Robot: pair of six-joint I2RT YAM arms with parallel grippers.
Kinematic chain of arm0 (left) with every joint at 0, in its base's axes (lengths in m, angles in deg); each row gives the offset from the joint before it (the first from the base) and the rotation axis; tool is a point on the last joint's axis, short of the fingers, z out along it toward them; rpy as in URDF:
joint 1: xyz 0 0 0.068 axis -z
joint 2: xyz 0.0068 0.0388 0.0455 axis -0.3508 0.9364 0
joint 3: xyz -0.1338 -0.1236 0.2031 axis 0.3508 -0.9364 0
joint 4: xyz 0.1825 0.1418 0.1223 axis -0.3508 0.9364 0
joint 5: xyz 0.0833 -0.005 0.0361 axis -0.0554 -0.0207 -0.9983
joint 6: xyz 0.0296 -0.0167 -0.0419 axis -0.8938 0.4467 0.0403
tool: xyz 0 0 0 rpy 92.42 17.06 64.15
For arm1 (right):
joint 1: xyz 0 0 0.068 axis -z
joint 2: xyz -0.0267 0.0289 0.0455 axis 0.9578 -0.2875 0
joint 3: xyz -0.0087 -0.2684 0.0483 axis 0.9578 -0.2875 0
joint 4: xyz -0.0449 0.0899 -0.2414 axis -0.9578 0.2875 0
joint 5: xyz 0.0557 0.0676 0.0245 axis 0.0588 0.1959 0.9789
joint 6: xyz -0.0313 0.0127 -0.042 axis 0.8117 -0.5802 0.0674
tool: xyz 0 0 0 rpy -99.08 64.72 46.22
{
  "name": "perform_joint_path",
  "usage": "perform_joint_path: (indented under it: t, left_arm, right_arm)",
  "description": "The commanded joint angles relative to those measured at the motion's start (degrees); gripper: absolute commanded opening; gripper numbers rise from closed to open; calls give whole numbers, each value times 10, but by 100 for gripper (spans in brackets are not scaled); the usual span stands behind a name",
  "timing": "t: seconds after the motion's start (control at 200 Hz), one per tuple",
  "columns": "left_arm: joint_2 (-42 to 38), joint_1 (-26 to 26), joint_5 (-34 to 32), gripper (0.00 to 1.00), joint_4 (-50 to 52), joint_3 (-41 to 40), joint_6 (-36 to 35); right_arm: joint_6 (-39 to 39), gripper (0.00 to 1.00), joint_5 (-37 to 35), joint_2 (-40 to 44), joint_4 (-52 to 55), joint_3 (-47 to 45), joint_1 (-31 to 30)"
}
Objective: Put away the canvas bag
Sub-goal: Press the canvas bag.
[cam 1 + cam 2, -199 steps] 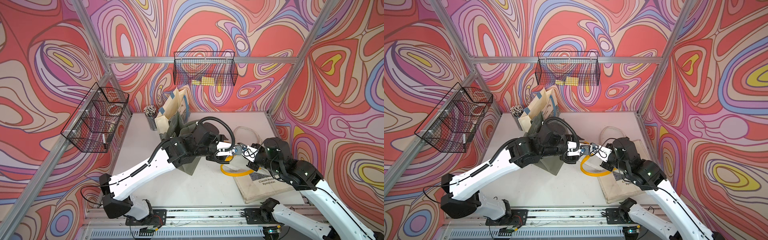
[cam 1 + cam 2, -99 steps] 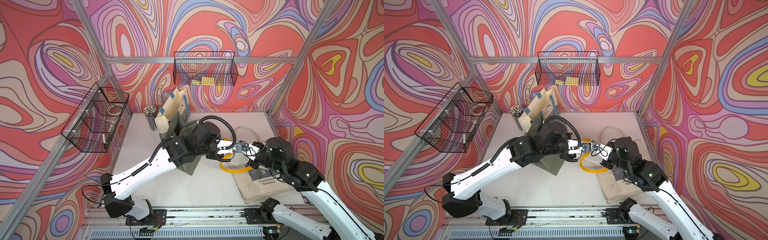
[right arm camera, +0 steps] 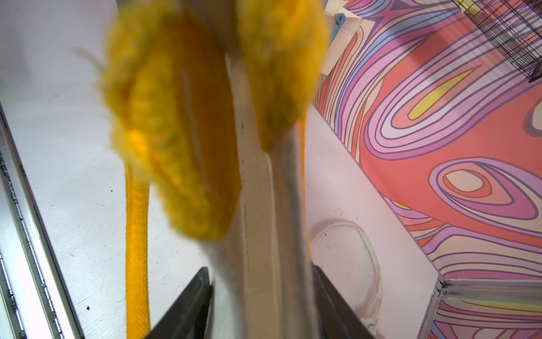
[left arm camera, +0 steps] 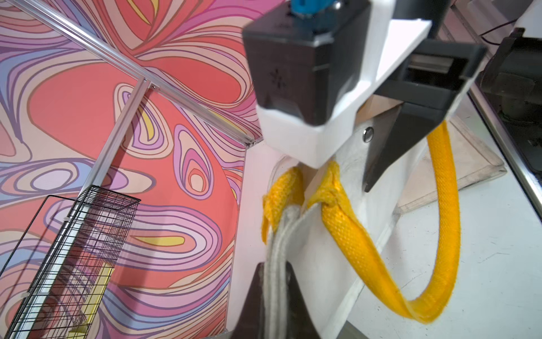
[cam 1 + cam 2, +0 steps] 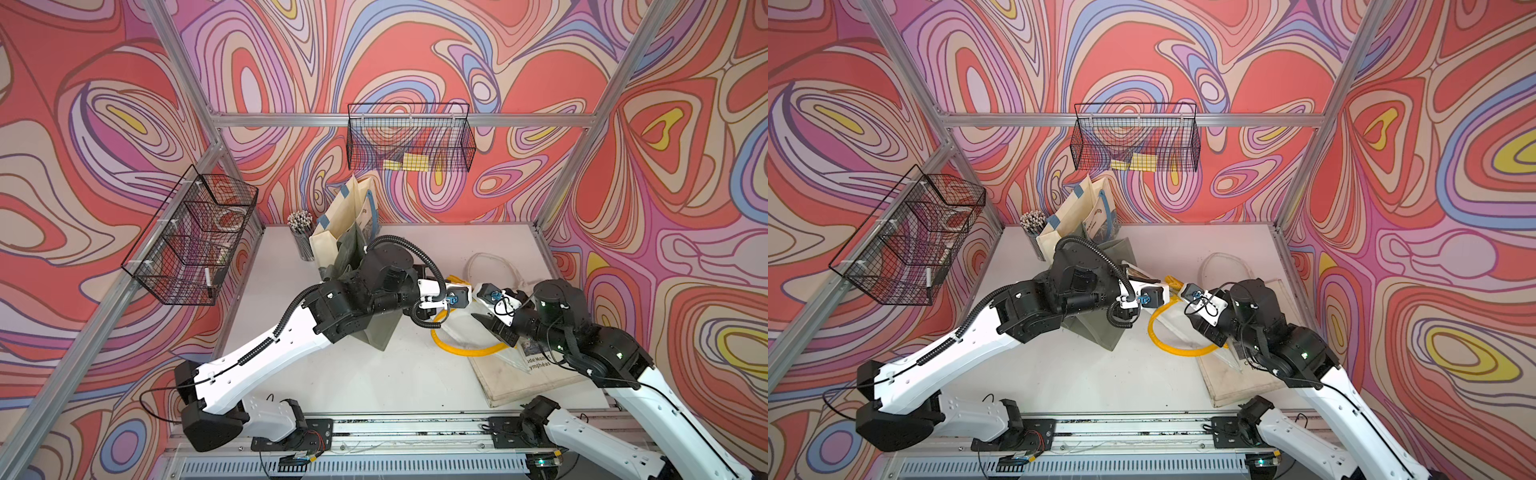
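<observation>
Jaws: left gripper (image 4: pixel 275 281) clamped on the bag (image 4: pixel 278 234) rim, right gripper (image 3: pixel 261 281) straddling it, grip unclear. Yellow handle (image 4: pixel 440 229) dangling lower right could snag; cloth might slip.

Swirl-patterned walls (image 5: pixel 415 50) enclose a white tabletop (image 5: pixel 374 382).

Right wrist view: yellow handle (image 3: pixel 176 132) is right at the lens and blurred. Right hand (image 3: pixel 261 276) is cut off by the frame edge, so can't tell if its fingers touch the canvas bag (image 3: pixel 258 205) between them. Left hand (image 4: pixel 274 265) is cropped in its wrist view too, fingertips hidden under its own wrist in both top views. Bag print is half covered by the right arm (image 5: pixel 582 332). Wire basket (image 5: pixel 195 245) contents are too small to tell.
</observation>
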Motion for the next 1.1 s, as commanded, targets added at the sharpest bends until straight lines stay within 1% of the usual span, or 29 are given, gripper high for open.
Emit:
perform_joint_path:
  t: [0.0,0.07,0.245,0.386,0.516,0.561,0.596,0.636,0.686,0.721,0.796,0.816,0.836,0.911,0.956,1.002,1.097]
  left_arm:
    - [-36,-15,41,0,-83,-1,-8]
    - [-43,-21,49,0,-96,-11,-7]
    - [-42,-30,39,0,-92,-10,-4]
    - [-43,-36,34,0,-105,-15,6]
    - [-42,-39,20,0,-115,-17,12]
    - [-41,-40,15,0,-113,-17,13]
    - [-42,-40,15,0,-111,-18,14]
    - [-42,-39,16,0,-113,-21,19]
    - [-42,-41,17,0,-114,-25,24]
    - [-39,-41,20,0,-110,-26,24]
    - [-33,-41,31,0,-85,-19,25]
    - [-31,-41,36,4,-76,-15,27]
    - [-29,-40,41,10,-68,-12,28]
    - [-28,-32,53,40,-54,-9,34]
    - [-28,-19,50,51,-49,-8,27]
    - [-24,-2,36,56,-39,-3,15]
    - [-4,30,5,58,9,26,-7]
  right_arm:
    - [-27,57,-12,7,48,9,0]
    - [-31,57,-17,10,55,9,0]
    - [-50,57,-22,14,74,28,0]
    - [-52,57,-35,10,101,24,0]
    - [-55,54,-58,12,110,16,0]
    - [-56,49,-64,16,113,13,0]
    - [-56,42,-69,21,113,11,0]
    - [-54,29,-79,28,110,7,0]
    - [-48,10,-84,37,107,4,0]
    - [-45,0,-86,39,104,7,0]
    - [-38,0,-87,35,106,25,0]
    - [-37,0,-88,31,111,31,0]
    - [-34,0,-89,26,115,37,0]
    - [-28,0,-93,-3,142,60,0]
    - [-29,0,-100,-19,156,71,0]
    - [-30,0,-103,-32,164,79,0]
    - [-29,0,-106,-44,160,86,0]
